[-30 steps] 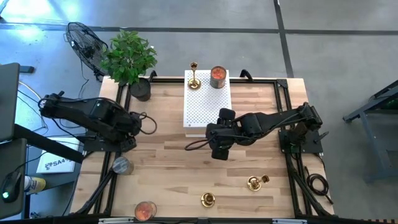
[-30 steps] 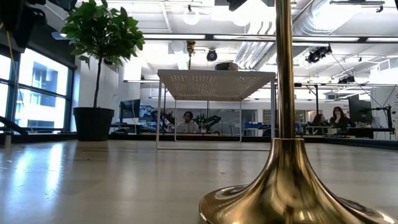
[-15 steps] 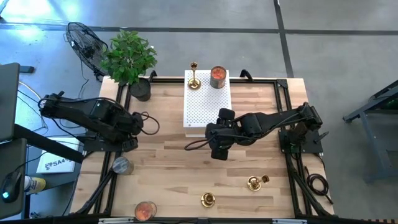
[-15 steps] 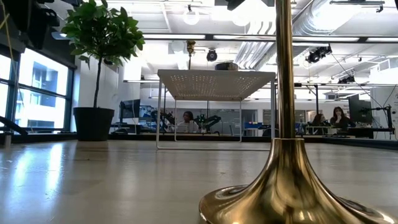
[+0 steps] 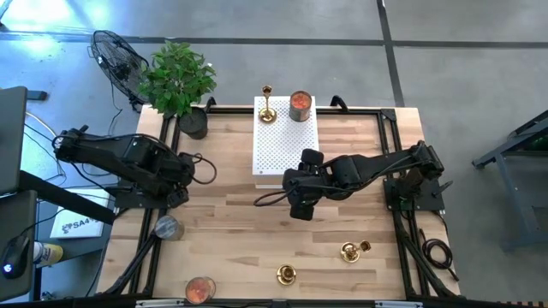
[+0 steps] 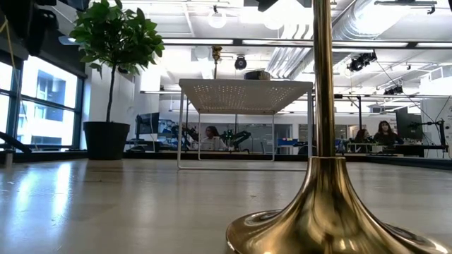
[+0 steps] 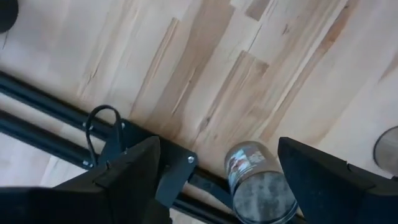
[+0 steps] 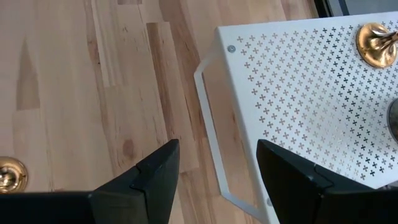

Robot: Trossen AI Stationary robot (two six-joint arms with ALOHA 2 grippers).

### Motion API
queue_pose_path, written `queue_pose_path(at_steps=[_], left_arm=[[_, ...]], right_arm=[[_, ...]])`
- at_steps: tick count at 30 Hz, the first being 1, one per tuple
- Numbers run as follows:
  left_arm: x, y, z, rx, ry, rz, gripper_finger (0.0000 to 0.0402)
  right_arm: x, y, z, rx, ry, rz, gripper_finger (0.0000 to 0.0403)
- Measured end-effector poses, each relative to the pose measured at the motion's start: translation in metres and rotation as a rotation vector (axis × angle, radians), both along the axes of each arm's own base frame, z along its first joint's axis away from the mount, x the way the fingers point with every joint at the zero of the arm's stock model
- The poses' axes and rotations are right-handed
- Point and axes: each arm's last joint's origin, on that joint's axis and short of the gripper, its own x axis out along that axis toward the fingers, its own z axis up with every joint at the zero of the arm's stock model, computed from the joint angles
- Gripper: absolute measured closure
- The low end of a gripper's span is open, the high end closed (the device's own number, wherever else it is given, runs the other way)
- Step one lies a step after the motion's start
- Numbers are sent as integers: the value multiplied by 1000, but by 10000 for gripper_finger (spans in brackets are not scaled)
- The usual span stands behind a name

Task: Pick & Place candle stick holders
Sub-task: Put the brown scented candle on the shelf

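Surface (image 5: 231, 214): pale wood planks, dark frame round it; white perforated shelf (image 5: 285, 145) stands at the far middle.

My right arm reaches in over the middle; right end effector (image 5: 300, 205) hangs just off the shelf's near edge; in the right wrist view its fingers (image 8: 155, 177) stand apart with nothing between them, so open and empty. My left arm sits folded at the left edge; left end effector (image 5: 199, 171) also spread wide and empty, with a glass jar (image 7: 258, 183) below it at the frame rail.

Candle stick holders, three:
- one (image 5: 268, 104) upright on the shelf's far corner, just beside a candle jar (image 5: 299, 104); I judge it already placed;
- one (image 5: 286, 275) near the front edge, seen from straight above, so long axis vertical; the low view shows an upright stem and flared base, probably this one;
- one (image 5: 349, 251) right of it, also upright, stem only seeming to lean right from the camera's slant.

Key relation: both loose holders lie toward the front edge from my right end effector, well apart from it; the right arm is clearly nearer than the left; each loose holder wants a grip across the stem.

Against a second ago: right arm and all three holders unmoved; left arm shifted only slightly.
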Motion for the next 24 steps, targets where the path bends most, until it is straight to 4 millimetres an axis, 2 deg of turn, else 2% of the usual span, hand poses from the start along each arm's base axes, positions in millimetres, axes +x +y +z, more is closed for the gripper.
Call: queue_pose_path(at_steps=[10, 17, 24], left_arm=[[-3, 0, -27, 8, 126, -2, 6], [0, -3, -27, -83, 92, 34, 8], [-5, -19, -27, -141, 115, -14, 4]], right_arm=[[0, 0, 0, 0, 0, 0, 194], [0, 0, 0, 0, 0, 0, 194], [0, 0, 0, 0, 1, 0, 194]])
